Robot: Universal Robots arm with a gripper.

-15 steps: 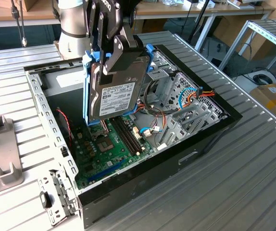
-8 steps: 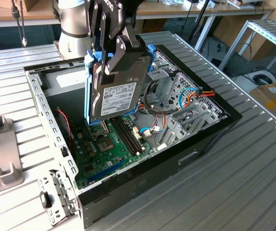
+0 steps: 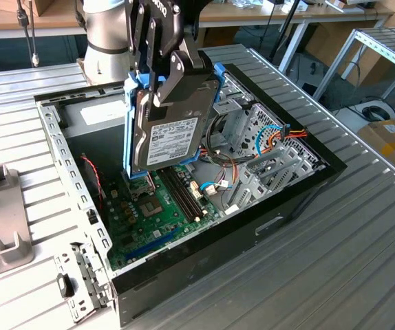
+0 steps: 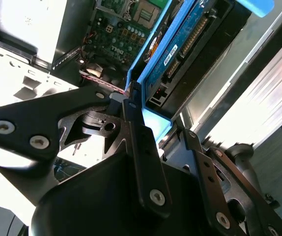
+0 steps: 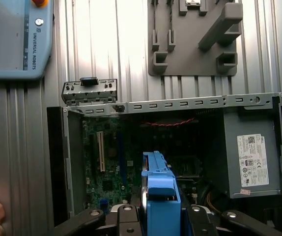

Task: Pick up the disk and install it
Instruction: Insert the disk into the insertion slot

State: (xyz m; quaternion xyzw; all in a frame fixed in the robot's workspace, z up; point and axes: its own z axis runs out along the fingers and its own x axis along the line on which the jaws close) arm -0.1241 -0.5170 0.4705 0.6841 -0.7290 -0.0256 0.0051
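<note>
I am holding the disk (image 3: 173, 134) on edge, my gripper (image 3: 170, 86) clamped across its upper end, fingers (image 4: 141, 147) pressing on the light blue bracket (image 3: 130, 124) that runs along its sides. The hard drive is hanging straight below my gripper, white label turned outward, clear of everything in the open computer case (image 3: 301, 199). Under its lower end the motherboard (image 3: 149, 220) is lying green and bare. In both wrist views the blue bracket (image 5: 158, 187) is reaching out in front of my fingers, over the middle of the case. The power supply (image 5: 251, 157) is sitting well off to one side of my gripper, and the metal drive cage (image 3: 252, 124) with its loose coloured cables (image 3: 280, 134) is just beside the disk.

I judge the pick-up done and the carry to the mounting place in hand. Seating the drive is calling for me to keep it upright to match the cage's rails, line up the bracket, and avoid snagging those cables.
</note>
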